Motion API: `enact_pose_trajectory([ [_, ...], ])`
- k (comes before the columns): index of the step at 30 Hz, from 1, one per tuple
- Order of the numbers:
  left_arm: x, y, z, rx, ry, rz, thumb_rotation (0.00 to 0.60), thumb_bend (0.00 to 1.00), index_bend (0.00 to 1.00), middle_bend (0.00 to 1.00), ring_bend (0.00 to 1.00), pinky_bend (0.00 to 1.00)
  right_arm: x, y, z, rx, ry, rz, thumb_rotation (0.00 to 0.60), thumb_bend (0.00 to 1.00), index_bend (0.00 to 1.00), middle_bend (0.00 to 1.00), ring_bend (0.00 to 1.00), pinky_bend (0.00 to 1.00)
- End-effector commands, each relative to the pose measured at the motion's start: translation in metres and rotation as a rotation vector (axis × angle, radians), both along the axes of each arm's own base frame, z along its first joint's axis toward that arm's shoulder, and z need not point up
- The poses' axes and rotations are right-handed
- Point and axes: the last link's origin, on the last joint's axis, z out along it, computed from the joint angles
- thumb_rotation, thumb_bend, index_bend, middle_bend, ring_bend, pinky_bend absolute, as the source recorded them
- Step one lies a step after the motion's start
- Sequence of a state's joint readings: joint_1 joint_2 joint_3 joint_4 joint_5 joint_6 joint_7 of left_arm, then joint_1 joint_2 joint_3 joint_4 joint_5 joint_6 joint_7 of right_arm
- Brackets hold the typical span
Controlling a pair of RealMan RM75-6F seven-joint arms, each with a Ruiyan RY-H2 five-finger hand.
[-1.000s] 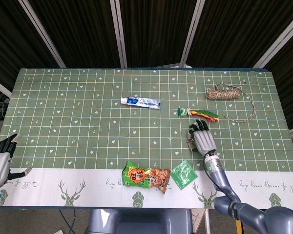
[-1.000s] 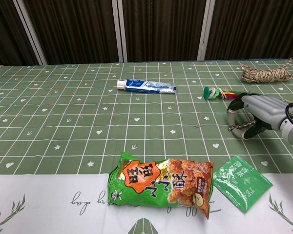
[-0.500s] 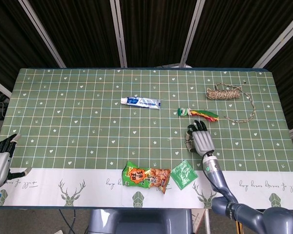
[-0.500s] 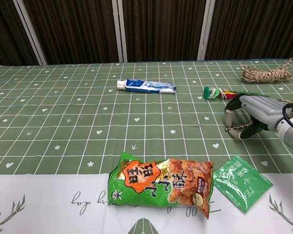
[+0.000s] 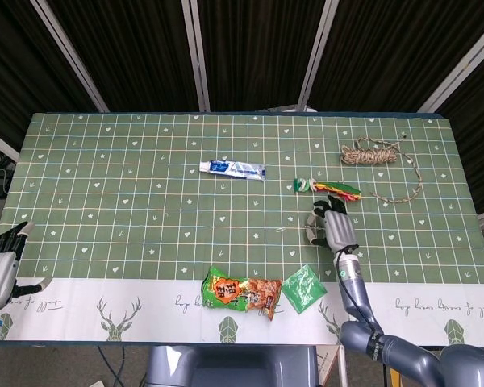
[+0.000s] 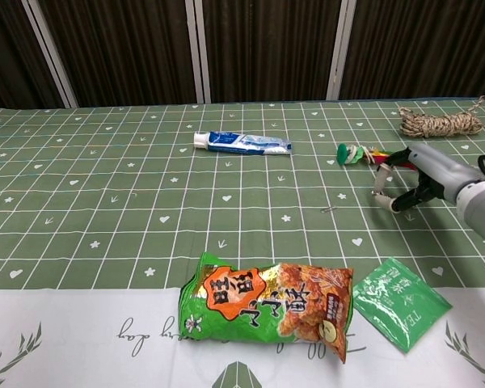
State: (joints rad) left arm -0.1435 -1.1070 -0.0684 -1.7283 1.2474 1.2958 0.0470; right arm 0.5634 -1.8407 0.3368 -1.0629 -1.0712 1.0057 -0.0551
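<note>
My right hand (image 5: 333, 227) hovers over the green checked table (image 5: 145, 210), fingers spread and curved down, holding nothing. Just beyond its fingertips lies a small colourful toy with a green head and a red and yellow tail (image 5: 327, 188). In the chest view the same hand (image 6: 420, 173) is at the right, close in front of the toy (image 6: 357, 153), without touching it. My left hand (image 5: 2, 262) hangs off the table's near left corner, fingers apart and empty; the chest view does not show it.
A toothpaste tube (image 5: 233, 168) lies mid-table. A green and orange snack bag (image 5: 242, 293) and a green sachet (image 5: 304, 288) lie on the white front strip. A coil of rope (image 5: 373, 152) with a loose tail sits at the far right.
My right hand has rolled onto its side and edged a little farther toward the toy, its fingers spreading. The left hand has not moved.
</note>
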Motion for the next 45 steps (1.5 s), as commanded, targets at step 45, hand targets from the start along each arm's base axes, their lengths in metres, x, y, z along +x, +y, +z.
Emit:
enact_pose_trajectory([
  [45, -0.006, -0.002, 0.001, 0.017, 0.011, -0.003, 0.600, 0.13, 0.00, 0.00, 0.00, 0.00, 0.077, 0.000, -0.002, -0.094, -0.717, -0.394, 0.600, 0.32, 0.61, 0.20, 0.00, 0.01],
])
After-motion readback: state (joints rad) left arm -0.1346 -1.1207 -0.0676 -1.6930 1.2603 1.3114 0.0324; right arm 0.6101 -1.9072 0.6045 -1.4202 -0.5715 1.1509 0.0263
